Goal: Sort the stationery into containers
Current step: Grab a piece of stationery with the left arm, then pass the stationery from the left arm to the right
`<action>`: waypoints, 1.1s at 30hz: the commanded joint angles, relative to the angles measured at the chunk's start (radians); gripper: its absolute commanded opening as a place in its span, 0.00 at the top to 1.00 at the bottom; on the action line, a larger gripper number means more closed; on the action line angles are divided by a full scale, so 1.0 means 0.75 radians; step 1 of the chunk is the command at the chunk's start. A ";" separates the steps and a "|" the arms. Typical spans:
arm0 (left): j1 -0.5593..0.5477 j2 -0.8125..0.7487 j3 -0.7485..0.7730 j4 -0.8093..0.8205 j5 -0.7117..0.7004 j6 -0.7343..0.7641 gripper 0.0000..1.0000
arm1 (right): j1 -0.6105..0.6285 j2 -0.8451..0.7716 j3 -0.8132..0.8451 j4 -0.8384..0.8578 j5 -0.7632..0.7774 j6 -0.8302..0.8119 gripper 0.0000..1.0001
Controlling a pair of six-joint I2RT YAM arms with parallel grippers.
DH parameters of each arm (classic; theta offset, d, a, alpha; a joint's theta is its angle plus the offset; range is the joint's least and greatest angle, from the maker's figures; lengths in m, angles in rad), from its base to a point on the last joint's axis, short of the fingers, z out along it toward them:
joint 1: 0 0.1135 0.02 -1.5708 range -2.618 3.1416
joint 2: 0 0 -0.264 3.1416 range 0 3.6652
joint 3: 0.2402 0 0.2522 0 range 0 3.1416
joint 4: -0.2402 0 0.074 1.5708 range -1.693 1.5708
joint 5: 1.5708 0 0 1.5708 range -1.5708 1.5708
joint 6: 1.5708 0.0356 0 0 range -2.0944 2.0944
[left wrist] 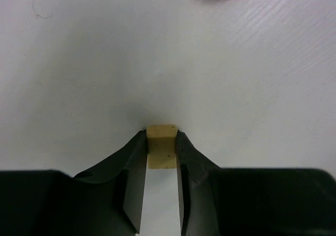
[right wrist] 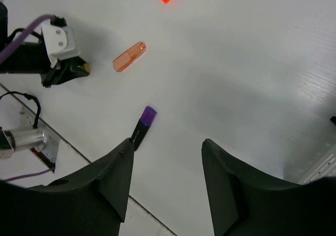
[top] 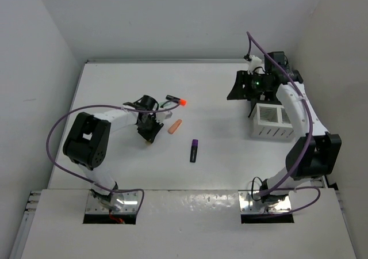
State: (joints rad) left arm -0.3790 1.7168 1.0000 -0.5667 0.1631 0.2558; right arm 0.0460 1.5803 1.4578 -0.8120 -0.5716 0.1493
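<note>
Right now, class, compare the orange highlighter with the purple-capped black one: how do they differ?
Colour: the orange highlighter has a black body with an orange cap; the purple-capped highlighter has a black body too. Place: the orange one lies farther from the table's near edge, the purple-capped one closer to it. Both lie flat, ungripped.

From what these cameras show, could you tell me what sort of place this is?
Probably a robotics lab test cell: a white table boxed in by plain walls, left arm and right arm bolted at its near edge, with a purple highlighter and a white slatted box set out.
</note>
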 commanded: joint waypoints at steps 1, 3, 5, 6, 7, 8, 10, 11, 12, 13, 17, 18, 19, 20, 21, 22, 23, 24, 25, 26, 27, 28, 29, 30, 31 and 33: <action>0.078 -0.047 0.049 0.041 0.162 -0.032 0.82 | 0.035 -0.111 -0.066 0.103 -0.038 0.032 0.46; 0.169 -0.186 0.059 0.103 0.374 -0.105 0.88 | 0.051 -0.149 -0.117 0.158 -0.048 0.056 0.46; 0.241 -0.305 0.025 0.286 0.585 -0.195 0.88 | 0.074 -0.166 -0.142 0.203 -0.068 0.089 0.45; 0.286 -0.423 0.002 0.376 0.724 -0.275 0.88 | 0.098 -0.182 -0.164 0.221 -0.109 0.122 0.45; 0.301 -0.478 -0.022 0.580 0.770 -0.480 0.89 | 0.112 -0.197 -0.178 0.270 -0.123 0.140 0.44; 0.325 -0.528 -0.077 0.687 0.819 -0.596 0.91 | 0.151 -0.211 -0.207 0.301 -0.132 0.163 0.43; 0.340 -0.616 -0.114 0.971 0.858 -0.893 0.93 | 0.202 -0.264 -0.244 0.423 -0.115 0.216 0.43; 0.344 -0.622 -0.112 1.031 0.911 -0.974 0.95 | 0.267 -0.284 -0.264 0.467 -0.093 0.230 0.43; 0.346 -0.618 -0.102 1.082 0.930 -1.113 0.95 | 0.298 -0.307 -0.287 0.507 -0.054 0.259 0.43; 0.348 -0.612 -0.094 1.148 0.928 -1.171 0.96 | 0.351 -0.301 -0.283 0.536 -0.040 0.271 0.43; 0.358 -0.590 -0.049 1.104 0.779 -1.463 0.97 | 0.493 -0.238 -0.171 0.543 0.170 0.388 0.42; 0.358 -0.579 -0.017 1.063 0.756 -1.539 0.98 | 0.523 -0.225 -0.156 0.565 0.238 0.396 0.42; 0.352 -0.577 0.000 1.036 0.712 -1.564 0.99 | 0.578 -0.189 -0.138 0.565 0.320 0.400 0.42; 0.352 -0.575 0.016 1.001 0.683 -1.586 0.99 | 0.607 -0.164 -0.077 0.563 0.353 0.394 0.42; 0.348 -0.573 0.051 0.942 0.658 -1.593 0.99 | 0.626 -0.140 -0.048 0.563 0.381 0.394 0.42; 0.350 -0.575 0.070 0.899 0.613 -1.597 1.00 | 0.668 -0.095 -0.023 0.565 0.420 0.392 0.42; 0.352 -0.575 0.098 0.818 0.593 -1.597 1.00 | 0.685 -0.074 0.021 0.569 0.423 0.388 0.42; 0.354 -0.577 0.104 0.791 0.574 -1.597 1.00 | 0.699 -0.052 0.044 0.573 0.423 0.392 0.41; 0.356 -0.577 0.106 0.772 0.554 -1.597 1.00 | 0.736 -0.019 0.063 0.583 0.435 0.396 0.41; 0.358 -0.581 0.107 0.758 0.552 -1.605 1.00 | 0.759 0.001 0.075 0.596 0.441 0.396 0.41; 0.358 -0.587 0.096 0.758 0.546 -1.627 1.00 | 0.801 0.040 0.103 0.606 0.463 0.386 0.41; 0.358 -0.587 0.090 0.758 0.550 -1.628 1.00 | 0.818 0.063 0.116 0.606 0.464 0.386 0.40; 0.358 -0.589 0.086 0.764 0.552 -1.636 1.00 | 0.828 0.083 0.130 0.610 0.480 0.392 0.40; 0.354 -0.594 0.080 0.766 0.556 -1.636 1.00 | 0.839 0.102 0.148 0.614 0.482 0.406 0.40; 0.354 -0.594 0.082 0.764 0.554 -1.636 1.00 | 0.839 0.122 0.179 0.612 0.488 0.443 0.40; 0.352 -0.602 0.080 0.758 0.554 -1.628 1.00 | 0.841 0.163 0.208 0.624 0.486 0.470 0.40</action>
State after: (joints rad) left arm -0.1165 1.3003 1.0397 0.0071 0.5926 -0.9340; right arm 0.6735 1.6798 1.5478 -0.3904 -0.2451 0.4534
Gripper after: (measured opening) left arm 0.305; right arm 0.601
